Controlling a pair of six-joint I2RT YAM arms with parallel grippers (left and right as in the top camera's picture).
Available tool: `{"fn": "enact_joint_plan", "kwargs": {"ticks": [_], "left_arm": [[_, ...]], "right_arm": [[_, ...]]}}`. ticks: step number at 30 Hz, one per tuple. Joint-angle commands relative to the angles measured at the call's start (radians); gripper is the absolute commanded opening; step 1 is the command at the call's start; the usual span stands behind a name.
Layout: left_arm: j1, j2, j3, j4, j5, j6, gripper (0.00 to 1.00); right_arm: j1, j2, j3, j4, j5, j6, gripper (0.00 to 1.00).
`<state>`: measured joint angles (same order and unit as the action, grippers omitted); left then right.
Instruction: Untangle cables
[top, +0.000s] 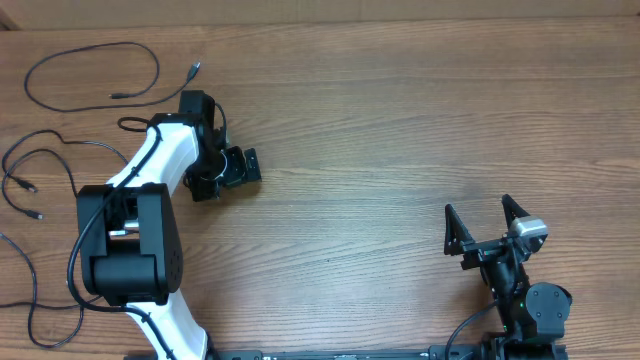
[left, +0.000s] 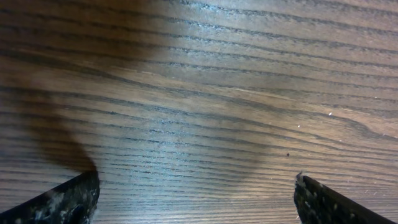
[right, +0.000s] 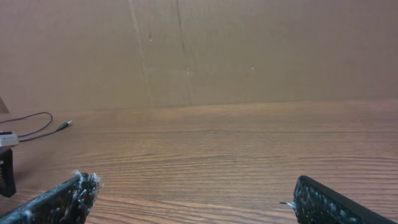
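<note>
1. The left arm (top: 160, 160) reaches forward over the table (top: 380, 130). The left gripper (top: 238, 167) points down at the wood, its jaws wide apart, and it holds nothing.
2. The right gripper (top: 480, 215) sits near the front right corner of the table. Its jaws are also fully apart and it grips nothing.
3. The cables (top: 92, 75) lie as loose loops at the far left of the table, around the left arm and well apart from the right gripper.
4. A wide stretch of wood lies between the two grippers. A brown wall (right: 249, 50) stands at the table's far edge.

The cables (top: 115, 95) lie at the table's (top: 380, 120) far left, the left gripper (top: 245, 168) beside them, the right gripper (top: 476, 205) well apart rightward.
</note>
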<state>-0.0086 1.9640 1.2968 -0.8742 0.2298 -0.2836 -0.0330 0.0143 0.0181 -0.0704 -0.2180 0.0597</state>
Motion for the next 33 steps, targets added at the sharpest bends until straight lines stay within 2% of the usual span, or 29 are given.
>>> {"fn": "enact_joint_plan", "kwargs": {"ticks": [1, 6, 13, 33], "left_arm": [[0.002, 0.010, 0.008, 0.001, -0.005, 0.018, 1.00], [0.002, 0.010, 0.008, 0.001, -0.005, 0.018, 1.00], [0.003, 0.010, 0.008, 0.001, -0.005, 0.018, 1.00], [0.002, 0.010, 0.008, 0.001, -0.005, 0.018, 1.00]], "right_arm": [[-0.008, -0.011, -0.010, 0.001, 0.029, -0.005, 1.00], [-0.008, -0.011, -0.010, -0.004, 0.063, -0.024, 1.00], [0.012, -0.011, -0.010, -0.003, 0.037, -0.167, 1.00], [0.010, -0.011, -0.010, 0.001, 0.043, -0.154, 1.00]]}}
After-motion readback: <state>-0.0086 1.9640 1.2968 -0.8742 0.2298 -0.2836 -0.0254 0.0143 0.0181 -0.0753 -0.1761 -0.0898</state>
